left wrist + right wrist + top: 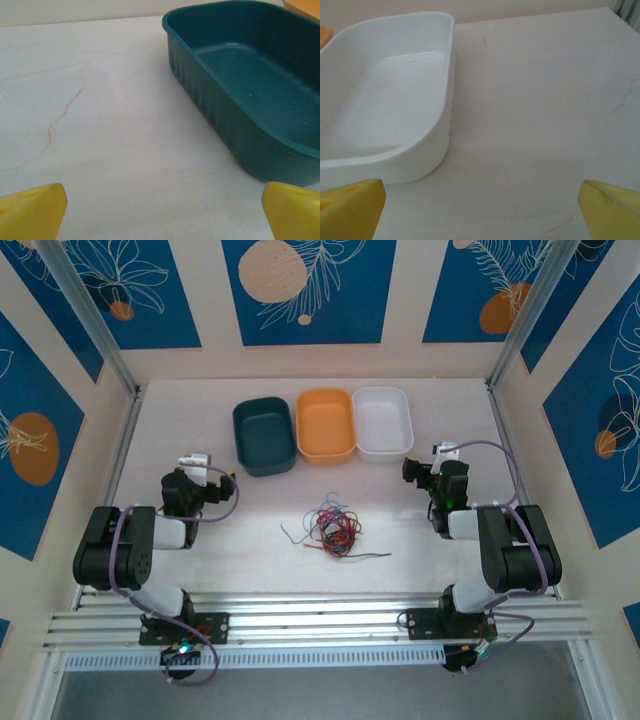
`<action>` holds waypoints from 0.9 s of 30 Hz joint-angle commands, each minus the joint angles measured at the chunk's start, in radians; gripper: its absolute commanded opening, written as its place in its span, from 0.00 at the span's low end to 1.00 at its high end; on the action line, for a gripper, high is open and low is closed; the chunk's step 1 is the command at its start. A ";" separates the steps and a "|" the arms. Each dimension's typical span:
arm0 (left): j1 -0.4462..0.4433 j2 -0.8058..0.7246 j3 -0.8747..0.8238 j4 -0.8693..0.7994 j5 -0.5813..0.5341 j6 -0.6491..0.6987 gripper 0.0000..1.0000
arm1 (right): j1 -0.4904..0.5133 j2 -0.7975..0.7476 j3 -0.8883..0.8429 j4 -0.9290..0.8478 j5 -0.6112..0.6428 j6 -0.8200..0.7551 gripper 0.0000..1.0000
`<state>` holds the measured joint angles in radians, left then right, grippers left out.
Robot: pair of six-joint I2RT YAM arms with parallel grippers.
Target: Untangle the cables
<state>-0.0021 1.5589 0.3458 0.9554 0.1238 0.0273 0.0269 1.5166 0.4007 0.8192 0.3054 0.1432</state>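
A small tangle of thin red, black and blue-grey cables point(334, 528) lies in the middle of the table, with loose ends trailing left and right. My left gripper point(207, 478) is moving above the table at the left, well away from the tangle. In the left wrist view its yellow fingertips point(32, 212) stand wide apart over bare table, so my left gripper point(165, 212) is open and empty. My right gripper point(428, 465) sits at the right, also far from the cables. Its yellow fingertips point(350, 207) are spread wide too, and my right gripper point(482, 207) holds nothing.
Three empty bins stand in a row at the back: a teal bin point(264, 436) point(250, 95), an orange bin point(326, 424) and a white bin point(383, 422) point(385, 95). Side walls enclose the table. An aluminium rail point(320, 620) runs along the near edge.
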 commanded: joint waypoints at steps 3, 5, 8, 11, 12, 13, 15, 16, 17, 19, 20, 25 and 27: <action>-0.003 -0.141 -0.019 -0.043 -0.050 -0.017 1.00 | -0.014 -0.024 -0.008 0.002 -0.030 0.021 0.99; -0.003 -0.195 -0.021 -0.088 -0.058 -0.018 1.00 | -0.015 -0.025 -0.010 0.006 -0.029 0.021 0.99; -0.003 -0.285 -0.021 -0.156 -0.074 -0.028 1.00 | -0.014 -0.028 -0.011 0.008 -0.033 0.018 0.99; -0.004 -0.388 -0.015 -0.234 -0.079 -0.059 1.00 | 0.012 -0.063 0.011 -0.046 -0.027 -0.017 0.99; -0.004 -0.426 -0.009 -0.269 -0.084 -0.078 1.00 | 0.023 -0.102 0.045 -0.138 -0.001 -0.024 0.99; -0.003 -0.455 -0.005 -0.299 -0.090 -0.093 1.00 | 0.025 -0.130 0.074 -0.212 0.002 -0.024 0.99; -0.004 -0.528 0.003 -0.363 -0.092 -0.130 1.00 | 0.025 -0.183 0.120 -0.326 0.024 -0.023 0.99; -0.004 -0.557 0.008 -0.393 -0.090 -0.151 1.00 | 0.026 -0.203 0.131 -0.359 0.037 -0.025 0.99; -0.005 -0.594 0.023 -0.447 -0.092 -0.178 1.00 | 0.027 -0.228 0.146 -0.400 0.043 -0.024 0.99; -0.005 -0.654 0.067 -0.572 -0.096 -0.236 1.00 | 0.027 -0.274 0.174 -0.491 0.054 -0.007 0.99; -0.006 -0.682 0.093 -0.644 -0.089 -0.266 1.00 | 0.029 -0.300 0.186 -0.541 0.057 0.010 0.99; -0.024 -0.756 0.186 -0.857 0.023 -0.385 1.00 | 0.040 -0.434 0.240 -0.800 0.047 0.170 0.99; -0.054 -0.779 0.194 -0.897 0.048 -0.432 1.00 | 0.055 -0.474 0.268 -0.906 0.019 0.217 0.99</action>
<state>-0.0216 0.8097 0.5087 0.2268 0.0994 -0.2924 0.0639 1.0912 0.6205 0.1371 0.3370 0.2523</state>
